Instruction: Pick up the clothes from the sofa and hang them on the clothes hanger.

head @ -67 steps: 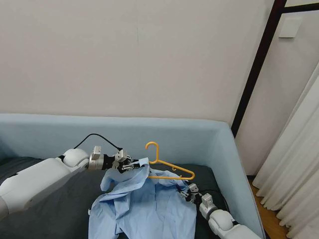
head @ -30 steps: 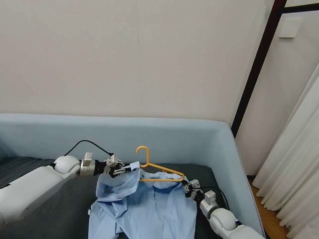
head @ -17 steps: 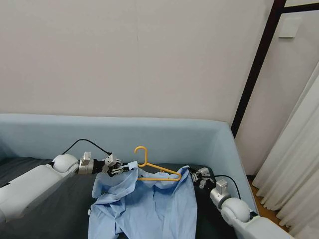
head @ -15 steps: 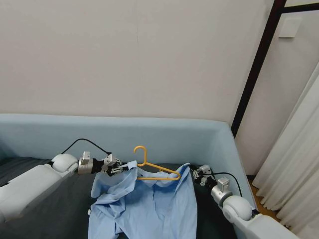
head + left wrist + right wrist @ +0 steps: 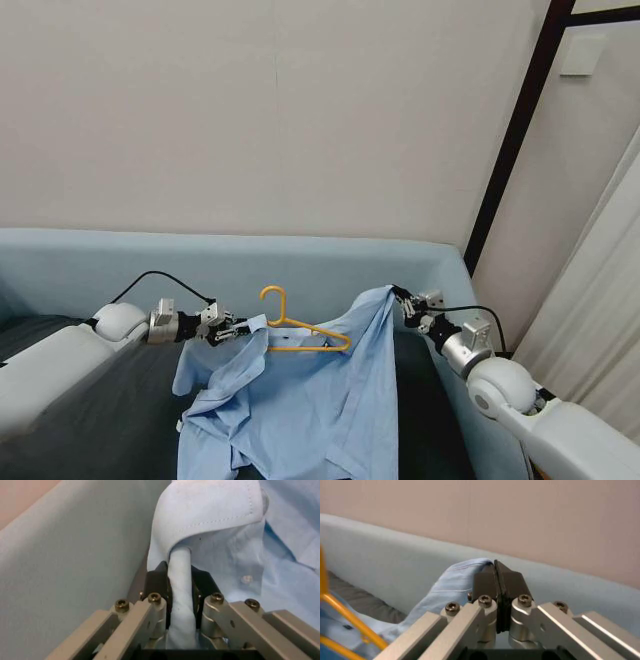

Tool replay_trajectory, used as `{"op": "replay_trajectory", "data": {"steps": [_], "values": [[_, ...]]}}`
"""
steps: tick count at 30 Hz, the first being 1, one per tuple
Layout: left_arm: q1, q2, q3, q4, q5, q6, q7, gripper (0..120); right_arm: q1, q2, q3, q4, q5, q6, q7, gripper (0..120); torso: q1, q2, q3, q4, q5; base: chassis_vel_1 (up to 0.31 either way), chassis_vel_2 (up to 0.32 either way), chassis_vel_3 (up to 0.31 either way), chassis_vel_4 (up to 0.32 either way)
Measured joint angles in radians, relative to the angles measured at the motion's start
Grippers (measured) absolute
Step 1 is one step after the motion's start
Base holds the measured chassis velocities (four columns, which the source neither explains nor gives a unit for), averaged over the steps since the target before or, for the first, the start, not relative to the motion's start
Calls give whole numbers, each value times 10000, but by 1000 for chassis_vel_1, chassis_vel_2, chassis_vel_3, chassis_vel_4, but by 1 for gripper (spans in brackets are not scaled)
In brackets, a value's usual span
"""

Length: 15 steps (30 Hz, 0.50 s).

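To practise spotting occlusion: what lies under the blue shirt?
An orange hanger pokes from under the shirt collar, its left end covered. Left tool and right tool pinch the cloth. Below, the dark seat is partly hidden.

Light-blue shirt hangs from the two tools, an orange hanger partly under its collar.

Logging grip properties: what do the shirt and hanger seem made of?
The light blue shirt looks like thin matte woven cloth, by its stitched collar and soft folds. The orange hanger looks like smooth plastic or coated wire; its thin rod leaves that open.
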Motion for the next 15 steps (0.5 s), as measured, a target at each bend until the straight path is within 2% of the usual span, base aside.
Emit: {"op": "replay_trajectory", "data": {"steps": [3,6,11,13,15], "values": [[-35,-88,38,70,470,232,-651,7,10,-258,110,1107,350,-340,399,0,-1,0,0,1,0,0,0,0,0],[-60,-214,74,157,466,334,-1037,7,-5,-298,210,1697,528,-499,602,0,0,0,0,2,-2,0,0,0,0],[-93,-437,207,-348,-195,645,-1894,7,-200,-377,132,3109,709,-715,813,0,-1,0,0,-3,-1,0,0,0,0],[-93,-438,215,-517,-378,704,-2013,7,-205,-367,78,3279,668,-736,815,0,-1,0,0,-4,0,0,0,0,0],[-151,-460,243,-823,-705,784,-2185,7,-260,-407,-39,3692,473,-751,751,0,-1,0,0,3,0,0,0,0,0]]}}
